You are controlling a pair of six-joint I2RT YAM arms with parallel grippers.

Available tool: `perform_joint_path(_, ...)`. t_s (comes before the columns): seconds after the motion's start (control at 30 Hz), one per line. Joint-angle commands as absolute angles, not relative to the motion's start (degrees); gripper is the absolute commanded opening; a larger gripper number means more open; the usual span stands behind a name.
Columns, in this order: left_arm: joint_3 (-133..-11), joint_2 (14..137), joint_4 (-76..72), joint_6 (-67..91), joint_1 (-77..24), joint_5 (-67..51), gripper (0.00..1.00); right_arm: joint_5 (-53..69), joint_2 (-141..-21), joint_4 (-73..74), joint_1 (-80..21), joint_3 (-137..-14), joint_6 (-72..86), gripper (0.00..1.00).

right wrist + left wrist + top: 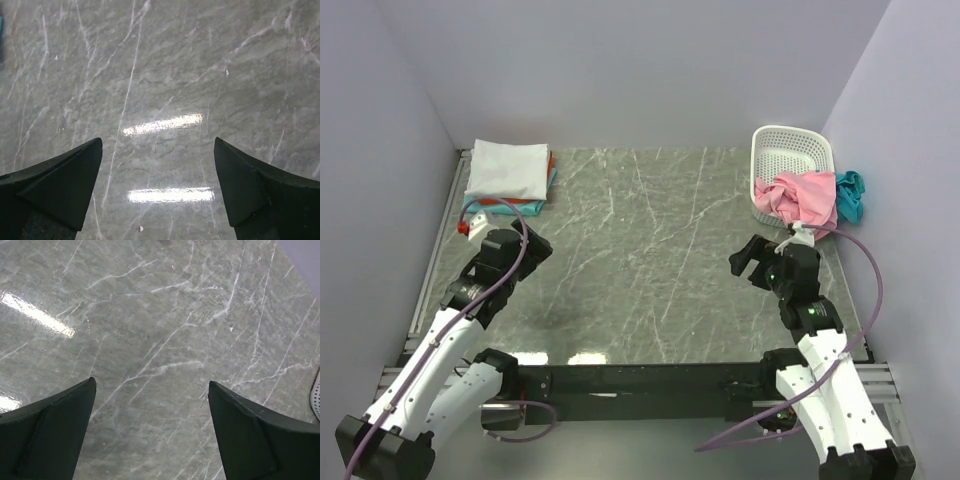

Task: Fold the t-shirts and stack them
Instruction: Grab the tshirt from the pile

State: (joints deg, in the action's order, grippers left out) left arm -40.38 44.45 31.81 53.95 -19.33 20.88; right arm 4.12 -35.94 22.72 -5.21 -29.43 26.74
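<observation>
Above the table [650, 230], left gripper [151, 390] spread, empty | right gripper [158, 145] spread, empty | pink t-shirt [802, 196] spills from basket [788, 142] | white t-shirt [508, 168] tops corner stack

far left: white shirt [507, 168] is covering most of the red shirt [550, 160] and teal shirt [532, 207], only edges are peeking out | basket [790, 145]: pink shirt [802, 195] is hiding its front | left wrist view: right edge is cutting the basket off
</observation>
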Motion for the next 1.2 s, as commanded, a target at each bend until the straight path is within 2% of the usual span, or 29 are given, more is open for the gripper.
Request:
perform_joint_path(0.0,-42.6,44.0,31.7,55.1,-19.3,21.5,0.99,2.9,-33.1,20.5,-4.9,-30.6,26.8,0.98)
perform_joint_path(0.23,-44.0,44.3,30.3,54.8,-19.3,25.6,0.99,-5.0,-33.5,21.6,-5.0,-35.7,29.6,0.99)
perform_joint_path(0.43,-45.9,43.5,29.9,57.2,-19.3,33.3,0.99,-9.4,-41.2,24.8,-4.8,-43.7,30.1,0.99)
perform_joint_path(0.8,-47.5,45.6,25.1,54.4,-19.2,34.6,0.99,-18.3,-56.8,24.1,-2.7,-55.1,29.2,1.0)
perform_joint_path(0.93,-49.3,48.6,27.2,55.2,-18.8,36.1,0.99,-15.4,-63.9,24.0,3.2,-59.8,28.0,1.0)
perform_joint_path(1.0,-49.7,49.2,27.8,56.7,-18.6,36.6,0.99,-9.8,-69.4,24.4,6.3,-63.4,27.4,1.0)
perform_joint_path(1.17,-50.4,48.3,27.7,56.2,-18.5,36.7,0.99,-4.9,-82.6,26.5,7.5,-72.8,25.2,0.96)
